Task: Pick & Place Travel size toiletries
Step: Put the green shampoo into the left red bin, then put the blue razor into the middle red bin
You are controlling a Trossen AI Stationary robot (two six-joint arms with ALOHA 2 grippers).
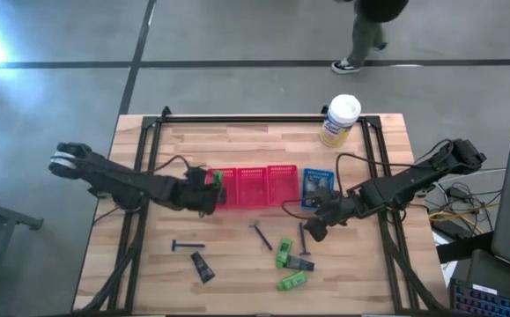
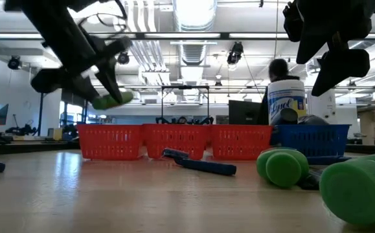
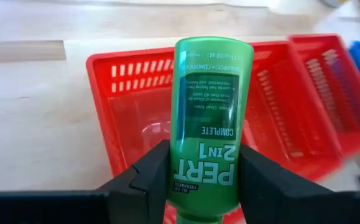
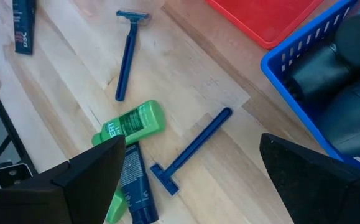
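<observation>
Over red basket [image 3: 117, 81] | left end effector [image 3: 201, 180] pinching green tube [image 3: 207, 118] | axis along fingers, cap inward

Glossy plastic green tube [image 3: 206, 118], wooden table [image 1: 237, 264], plastic red baskets [image 1: 255, 187]

The high view looks straight down on the whole light wooden slatted table [image 1: 237, 264]. The low view sits at tabletop level, facing the row of red mesh plastic baskets [image 2: 174, 141] (both wrist views also catch them, closer).
</observation>
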